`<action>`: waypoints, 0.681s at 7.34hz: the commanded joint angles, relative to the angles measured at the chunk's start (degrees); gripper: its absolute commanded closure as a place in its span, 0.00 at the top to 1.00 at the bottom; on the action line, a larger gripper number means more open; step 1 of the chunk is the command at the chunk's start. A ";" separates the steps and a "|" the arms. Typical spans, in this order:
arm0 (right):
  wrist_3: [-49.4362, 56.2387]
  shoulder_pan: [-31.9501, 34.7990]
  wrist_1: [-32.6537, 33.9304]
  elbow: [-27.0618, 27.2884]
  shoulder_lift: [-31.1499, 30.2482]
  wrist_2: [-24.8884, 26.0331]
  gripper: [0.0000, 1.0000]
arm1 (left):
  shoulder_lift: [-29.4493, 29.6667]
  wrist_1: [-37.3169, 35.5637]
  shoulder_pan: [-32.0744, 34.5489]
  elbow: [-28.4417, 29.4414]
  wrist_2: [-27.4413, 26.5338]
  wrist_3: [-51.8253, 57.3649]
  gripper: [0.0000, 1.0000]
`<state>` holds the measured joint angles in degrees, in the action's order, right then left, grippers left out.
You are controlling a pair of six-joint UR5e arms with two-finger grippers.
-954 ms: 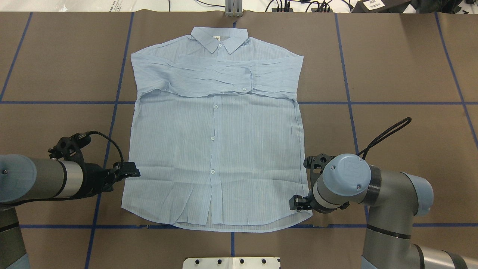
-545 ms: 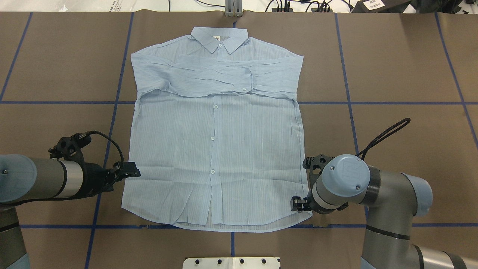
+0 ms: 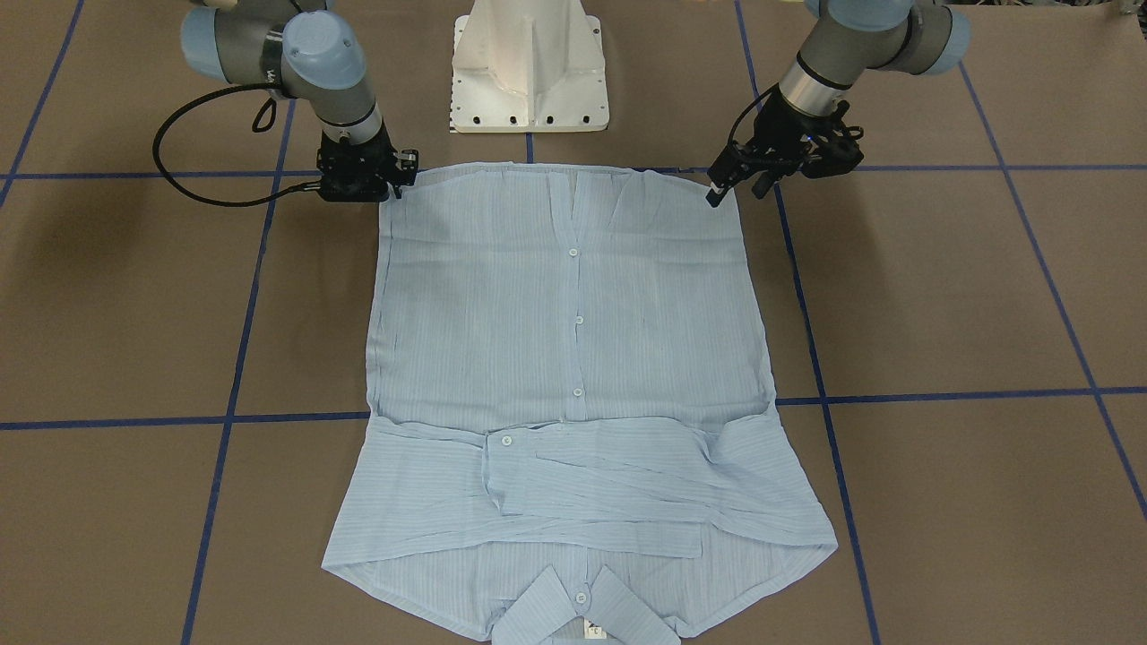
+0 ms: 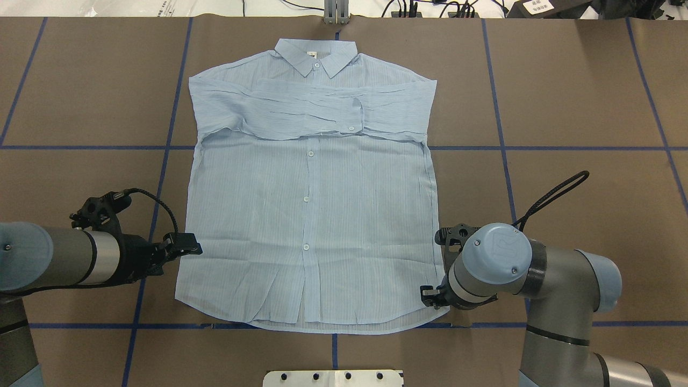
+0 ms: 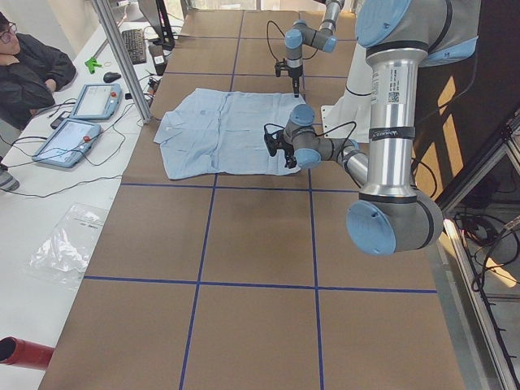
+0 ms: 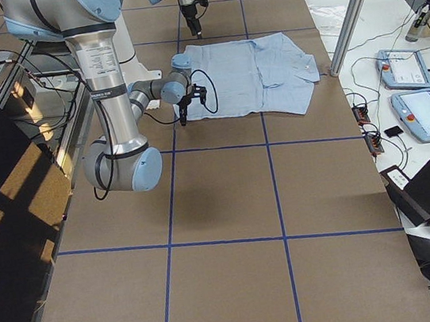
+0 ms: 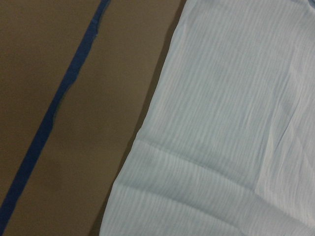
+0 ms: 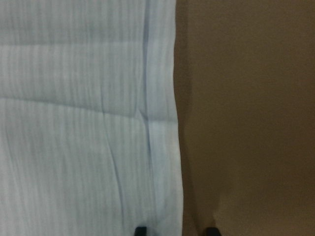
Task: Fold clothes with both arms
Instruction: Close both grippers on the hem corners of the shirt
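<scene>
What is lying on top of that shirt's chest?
Its own two sleeves, folded across the shirt, one cuff uppermost. They hide the chest fabric and any buttons beneath.
</scene>
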<state>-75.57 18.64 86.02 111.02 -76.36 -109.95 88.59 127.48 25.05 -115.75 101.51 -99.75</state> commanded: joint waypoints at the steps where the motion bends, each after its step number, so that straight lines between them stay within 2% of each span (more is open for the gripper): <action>1: 0.16 -0.01 0.02 0.08 -0.02 -0.88 0.31 | 0.00 -0.03 0.00 0.00 0.00 0.00 0.99; 4: 0.16 0.16 0.11 0.69 0.16 -1.58 0.29 | 0.00 -0.03 0.00 0.00 0.00 0.00 0.99; 5: 0.07 0.17 0.11 1.04 0.24 -1.50 0.17 | -0.08 -0.03 0.00 0.00 0.00 0.00 0.99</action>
<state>-75.43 18.74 86.12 111.68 -76.22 -111.28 88.58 127.44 25.05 -115.75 101.52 -99.76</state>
